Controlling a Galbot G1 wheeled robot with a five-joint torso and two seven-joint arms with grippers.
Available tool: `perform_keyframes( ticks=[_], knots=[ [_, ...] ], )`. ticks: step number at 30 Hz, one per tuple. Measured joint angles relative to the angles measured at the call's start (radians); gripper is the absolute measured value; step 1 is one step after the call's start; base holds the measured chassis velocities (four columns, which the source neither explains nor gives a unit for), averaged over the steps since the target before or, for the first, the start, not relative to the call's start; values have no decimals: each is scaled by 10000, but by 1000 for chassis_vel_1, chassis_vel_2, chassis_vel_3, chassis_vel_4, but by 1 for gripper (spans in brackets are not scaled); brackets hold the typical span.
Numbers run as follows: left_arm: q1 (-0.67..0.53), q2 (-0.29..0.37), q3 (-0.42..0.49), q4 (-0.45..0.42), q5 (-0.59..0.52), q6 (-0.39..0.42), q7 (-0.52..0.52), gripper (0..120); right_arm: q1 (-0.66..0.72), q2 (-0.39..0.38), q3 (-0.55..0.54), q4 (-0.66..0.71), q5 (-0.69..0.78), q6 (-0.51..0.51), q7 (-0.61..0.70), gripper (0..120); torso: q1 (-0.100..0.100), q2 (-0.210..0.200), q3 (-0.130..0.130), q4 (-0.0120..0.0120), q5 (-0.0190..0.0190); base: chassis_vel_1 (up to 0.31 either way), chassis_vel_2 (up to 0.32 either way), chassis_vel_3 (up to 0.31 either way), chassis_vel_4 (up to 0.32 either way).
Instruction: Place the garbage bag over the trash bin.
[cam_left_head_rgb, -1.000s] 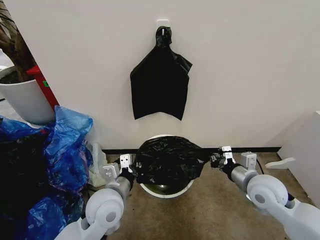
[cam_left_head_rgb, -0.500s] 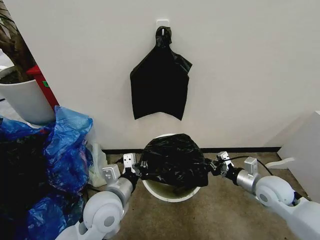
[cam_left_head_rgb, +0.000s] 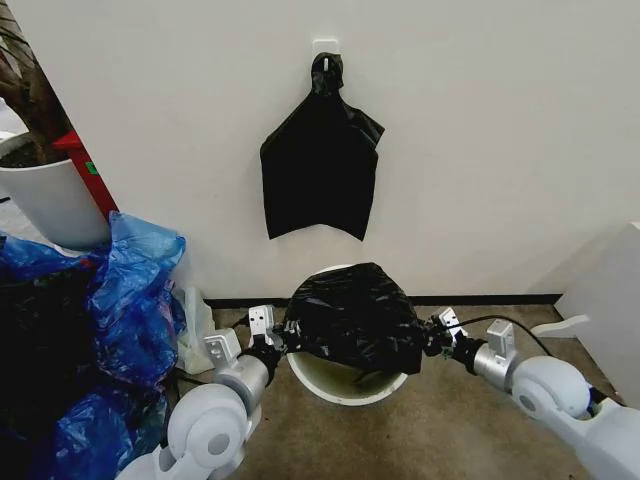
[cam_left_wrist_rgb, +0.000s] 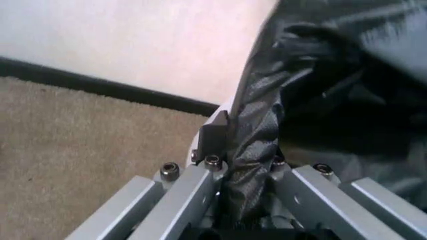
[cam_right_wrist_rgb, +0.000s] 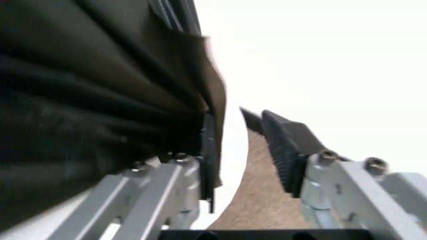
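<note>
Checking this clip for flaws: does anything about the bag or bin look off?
The black bag sits bunched over the far part of the white bin, leaving the near rim bare. The left hand pinches its edge; the right hand is open beside it.

Garbage bag (cam_left_head_rgb: 352, 318) thin crinkly glossy plastic; trash bin (cam_left_head_rgb: 345, 382) smooth, probably plastic

Head camera high, facing floor and wall; both wrist cameras close against the shared garbage bag (cam_left_head_rgb: 352, 318).
</note>
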Motion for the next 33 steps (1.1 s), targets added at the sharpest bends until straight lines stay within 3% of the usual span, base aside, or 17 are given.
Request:
perform_keyframes(
  ticks=[10,14,17,20,22,23,25,29,33],
  knots=[
    [38,-158,-3,663,121,0,-72,1,-285,-456,1022,376,302,7,397,58,0,0,0,1,1,0,0,0,0],
    [-64,-247,-1,938,139,-97,-295,1,-600,-581,1982,599,602,1,768,79,1,0,1,0,2,0,0,0,0],
    [-105,-287,12,999,202,-175,-391,1,-723,-581,2349,992,1024,-201,1351,85,1,0,1,-1,2,0,0,0,0],
    [-146,-357,95,1013,456,-349,-465,1,-833,-376,2615,2185,2227,-764,2734,98,1,0,0,0,-2,0,0,0,0],
    [-183,-396,172,1012,745,-552,-486,1,-786,11,2333,3461,3292,-1245,4749,100,1,0,0,0,-3,0,0,0,0],
    [-183,-396,172,1012,745,-552,-486,1,-786,11,2333,3461,3292,-1245,4749,100,1,0,0,0,-3,0,0,0,0],
    [-216,-411,207,1012,962,-687,-439,1,-675,334,1991,4264,4160,-1499,6192,100,1,0,0,1,-1,0,0,0,0],
    [-434,-439,351,1200,2166,-1354,84,1,-356,1338,1495,5846,8249,-1627,11024,100,1,0,0,-1,-1,0,0,0,0],
    [-480,-426,434,1468,3262,-2057,580,1,-331,1525,1642,5894,9907,-977,12276,100,1,0,0,-2,0,0,0,0,0]
  ],
)
